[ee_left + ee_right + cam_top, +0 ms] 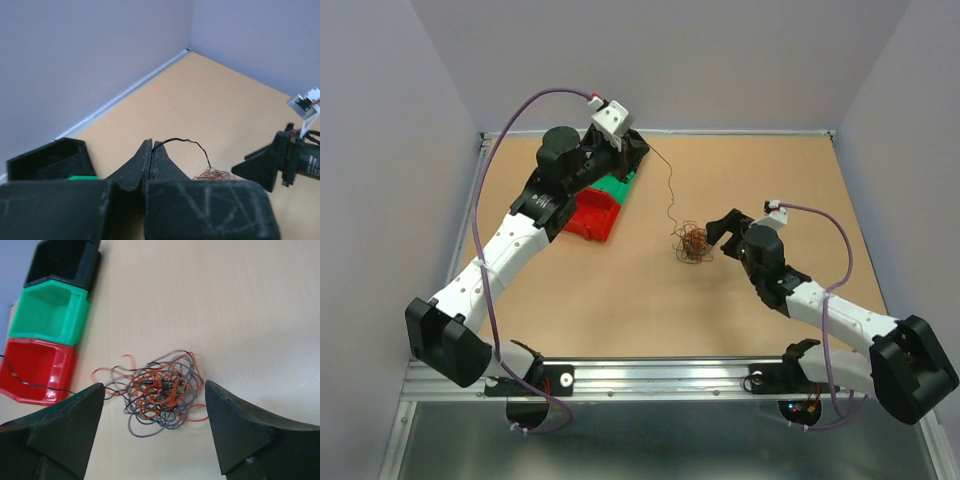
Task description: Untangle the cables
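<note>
Cables (692, 243): clump at frame centre, mostly knotted. Right gripper (718, 236) spread open just right of it, empty. One dark strand (670, 190) runs up-left, pinched in clamped left gripper (151, 150) by black bin (47, 160). Early stage, I'd say.

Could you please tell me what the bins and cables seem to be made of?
Red bin, green bin and black bin: likely moulded plastic, slightly glossy, with sheen on smooth rims. Cables: probably thin coated wire, since they hold springy loops.
</note>
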Controlling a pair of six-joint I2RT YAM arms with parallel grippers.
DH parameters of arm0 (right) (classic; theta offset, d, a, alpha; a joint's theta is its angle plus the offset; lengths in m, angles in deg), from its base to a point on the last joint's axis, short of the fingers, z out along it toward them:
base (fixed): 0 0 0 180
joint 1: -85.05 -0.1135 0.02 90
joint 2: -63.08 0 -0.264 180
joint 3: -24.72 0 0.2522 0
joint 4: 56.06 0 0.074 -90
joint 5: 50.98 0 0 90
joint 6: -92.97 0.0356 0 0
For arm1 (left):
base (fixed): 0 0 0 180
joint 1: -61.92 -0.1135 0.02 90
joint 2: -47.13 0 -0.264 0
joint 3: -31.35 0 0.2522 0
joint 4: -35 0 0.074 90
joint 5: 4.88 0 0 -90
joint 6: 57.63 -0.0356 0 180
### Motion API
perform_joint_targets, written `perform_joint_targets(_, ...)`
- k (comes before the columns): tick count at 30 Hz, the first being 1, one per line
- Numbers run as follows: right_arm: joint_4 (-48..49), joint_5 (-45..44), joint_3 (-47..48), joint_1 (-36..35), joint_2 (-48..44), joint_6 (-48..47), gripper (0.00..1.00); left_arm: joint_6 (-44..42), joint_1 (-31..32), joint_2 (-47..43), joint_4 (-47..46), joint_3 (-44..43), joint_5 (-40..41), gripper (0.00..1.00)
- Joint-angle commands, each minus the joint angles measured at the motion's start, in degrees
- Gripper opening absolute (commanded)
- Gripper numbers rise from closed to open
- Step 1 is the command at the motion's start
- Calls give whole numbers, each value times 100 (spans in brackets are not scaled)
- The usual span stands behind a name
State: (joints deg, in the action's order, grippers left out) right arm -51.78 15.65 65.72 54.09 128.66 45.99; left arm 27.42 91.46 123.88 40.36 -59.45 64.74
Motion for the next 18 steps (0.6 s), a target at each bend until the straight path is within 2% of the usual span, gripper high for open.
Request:
perform_joint_targets(1,454,289,-193,-6,-474,-733,91,469,43,-90,-610,145,-790,0)
perform_joint_targets(5,1768,1526,-632,-6,-749,-1505,87,469,34,-108,-680,224,-1125,0)
perform_joint_targets(6,1895,2068,-659,-7,-740,-1603,86,469,43,-108,-680,215,-1256,0)
perform_joint_targets(8,2150,2563,-607,-24,-574,-1884,85,469,43,-81,-671,180,-1389,0)
perform_joint_targets(15,2151,2750,-62,-165,-39,-2544,90,477,43,-90,-566,75,-1478,0)
perform_joint_targets(18,1888,2856,500,-226,357,-2860,90,434,43,-116,-487,31,-1469,0)
